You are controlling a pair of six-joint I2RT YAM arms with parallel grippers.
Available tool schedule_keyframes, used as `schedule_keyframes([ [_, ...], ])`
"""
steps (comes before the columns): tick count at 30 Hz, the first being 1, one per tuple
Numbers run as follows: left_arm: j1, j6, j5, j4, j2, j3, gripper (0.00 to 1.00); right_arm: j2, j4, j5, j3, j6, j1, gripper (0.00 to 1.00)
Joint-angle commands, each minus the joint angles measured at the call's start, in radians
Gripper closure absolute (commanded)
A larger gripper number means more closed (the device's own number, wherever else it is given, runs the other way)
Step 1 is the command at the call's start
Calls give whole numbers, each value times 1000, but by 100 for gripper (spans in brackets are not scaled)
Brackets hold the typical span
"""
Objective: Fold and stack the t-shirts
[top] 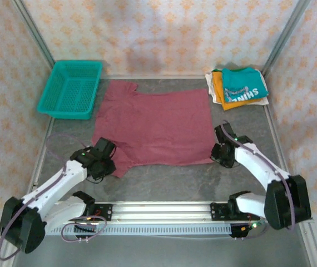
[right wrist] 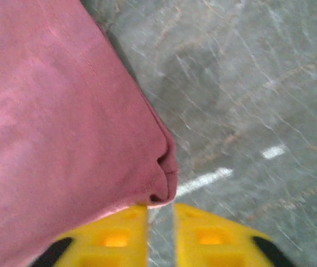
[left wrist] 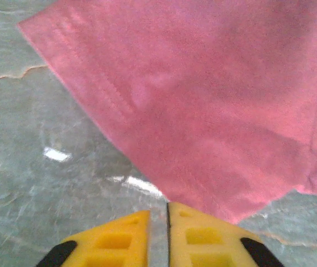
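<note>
The maroon t-shirt lies spread flat in the middle of the table. My left gripper is at its near-left sleeve. In the left wrist view the yellow fingers stand almost together, and the sleeve edge meets their tips. My right gripper is at the near-right hem corner. There the puckered corner sits right at the tips of nearly closed fingers, a little off the table. The teal t-shirt with white print tops a folded stack with orange-yellow and cream ones at the far right.
A teal mesh basket stands at the far left, beside the shirt's far sleeve. Patterned walls and metal frame posts enclose the table. Bare grey tabletop runs between the shirt's near hem and the arm bases.
</note>
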Motion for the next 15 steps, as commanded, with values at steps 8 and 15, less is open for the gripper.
schedule_keyframes([
  [8, 62, 234, -114, 39, 171, 445, 84, 144, 151, 85, 293, -71, 1, 89],
  [15, 200, 382, -165, 141, 822, 909, 94, 670, 178, 232, 783, -162, 2, 100],
])
